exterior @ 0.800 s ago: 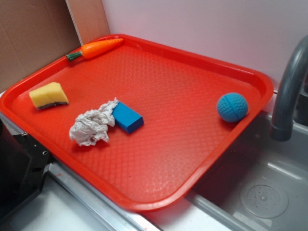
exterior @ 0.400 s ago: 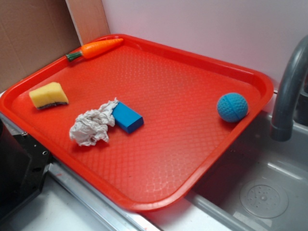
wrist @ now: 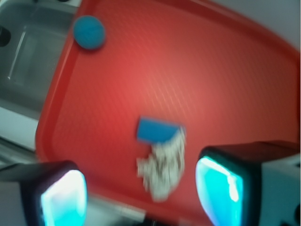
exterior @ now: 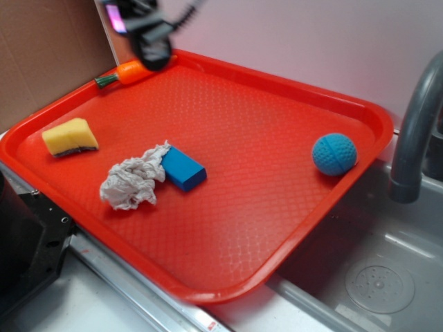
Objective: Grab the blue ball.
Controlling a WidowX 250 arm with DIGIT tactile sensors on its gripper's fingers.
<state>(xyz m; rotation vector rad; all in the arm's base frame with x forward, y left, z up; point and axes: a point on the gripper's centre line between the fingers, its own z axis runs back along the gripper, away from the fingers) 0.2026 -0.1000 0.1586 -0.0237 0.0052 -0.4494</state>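
Nearest the exterior camera lay the front rim of the red textured plastic tray (exterior: 208, 294), resting partly over a grey metal sink (exterior: 377, 277). Around the tray's eight o'clock sat a crumpled white cloth (exterior: 129, 183), touching a flat blue rectangular block (exterior: 184, 168). Towards nine o'clock lay a yellow sponge wedge (exterior: 69, 136).

At about three o'clock, the small sky-blue bumpy ball (exterior: 334, 153) rested against the tray's right rim, which probably stopped it rolling; a grey curved faucet (exterior: 415, 131) stood just beyond.

Farthest off, at eleven o'clock, an orange toy carrot (exterior: 131, 71) lay along the back rim, with the black gripper (exterior: 149, 41) above it, well apart from the ball. In the wrist view its two fingers (wrist: 61, 195) stood spread wide, clasping nothing, apparently ready for a reach across to the ball.
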